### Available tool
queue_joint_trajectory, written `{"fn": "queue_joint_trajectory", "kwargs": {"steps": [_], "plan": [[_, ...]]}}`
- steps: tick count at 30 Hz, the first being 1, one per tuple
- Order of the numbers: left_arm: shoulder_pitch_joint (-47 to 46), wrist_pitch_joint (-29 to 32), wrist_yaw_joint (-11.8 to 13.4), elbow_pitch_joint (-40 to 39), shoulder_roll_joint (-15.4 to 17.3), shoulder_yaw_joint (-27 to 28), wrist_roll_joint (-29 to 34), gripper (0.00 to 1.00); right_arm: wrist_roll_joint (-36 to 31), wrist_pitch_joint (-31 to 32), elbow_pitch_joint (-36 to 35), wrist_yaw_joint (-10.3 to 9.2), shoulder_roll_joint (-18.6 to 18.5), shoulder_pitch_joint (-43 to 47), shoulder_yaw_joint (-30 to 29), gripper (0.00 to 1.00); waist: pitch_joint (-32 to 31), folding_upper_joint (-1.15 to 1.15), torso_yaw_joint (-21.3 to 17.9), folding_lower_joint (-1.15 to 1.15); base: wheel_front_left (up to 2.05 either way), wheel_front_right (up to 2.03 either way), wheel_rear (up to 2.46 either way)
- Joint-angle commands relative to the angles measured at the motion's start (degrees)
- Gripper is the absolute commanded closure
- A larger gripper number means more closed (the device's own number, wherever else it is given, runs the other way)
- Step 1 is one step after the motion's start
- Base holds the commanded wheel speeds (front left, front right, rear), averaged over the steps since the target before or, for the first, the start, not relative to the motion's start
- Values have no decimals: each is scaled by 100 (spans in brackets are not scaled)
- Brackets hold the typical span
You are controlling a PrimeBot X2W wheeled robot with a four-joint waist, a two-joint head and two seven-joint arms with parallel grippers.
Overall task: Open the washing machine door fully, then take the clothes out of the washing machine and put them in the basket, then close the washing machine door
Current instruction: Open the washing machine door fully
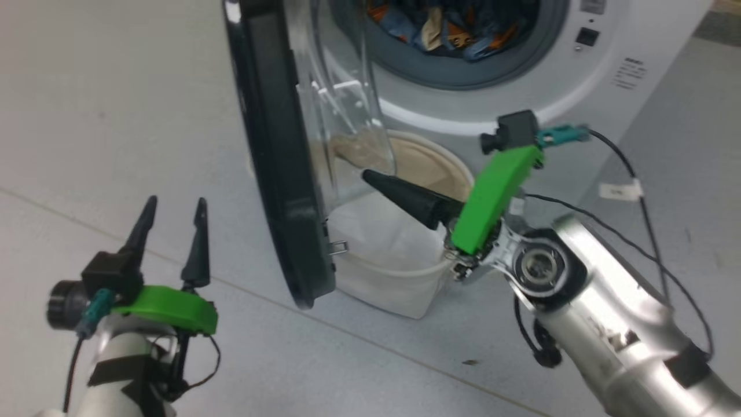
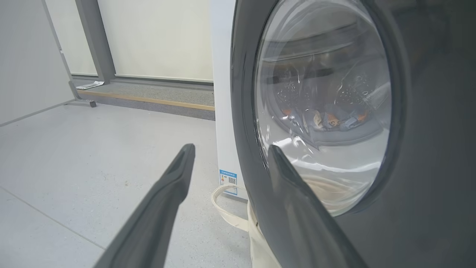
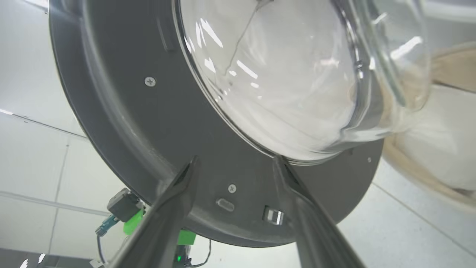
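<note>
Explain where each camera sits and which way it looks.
Head: on the head, looking down at the door, washing machine and basket; left gripper and right gripper show.
Left wrist: on the left arm, facing the door's outer side; own fingers.
Right wrist: on the right arm, facing its inner side; own fingers.
All share the door.

**Labels present, none legible**

A blue sticker (image 2: 228, 181) low on the side of the washing machine (image 2: 223, 111) carries a code square and lines of print too small to read. A block of small grey print (image 1: 631, 72) on the machine's front is blurred. A white tag (image 1: 619, 190) on a black cable (image 1: 648, 226) bears faint, unreadable marks.
</note>
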Motion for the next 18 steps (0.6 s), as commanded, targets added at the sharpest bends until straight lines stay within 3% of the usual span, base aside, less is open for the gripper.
{"fn": "queue_joint_trajectory", "kwargs": {"steps": [1,5,10,14,18], "plan": [[-86,-68,-25,-190,292,248,46,0,-269,-430,-350,21,-118,84,129,0,-128,0,-190,0,0,0,0],[-69,-68,-64,-164,573,364,73,0,-1093,-1854,-503,21,-708,220,449,0,-244,0,-448,0,0,0,0],[-56,-68,-104,-197,854,537,18,0,-2033,-3627,-21,21,-1237,368,512,0,-363,0,-707,0,0,0,0],[-58,-68,-141,-186,1052,586,-14,0,-2755,-4008,357,21,-1367,514,204,0,-419,0,-885,0,0,0,0],[-78,-68,-182,-186,1208,580,-87,0,-3506,-4039,301,21,-1309,920,-540,0,-475,0,-990,0,0,0,0]]}}
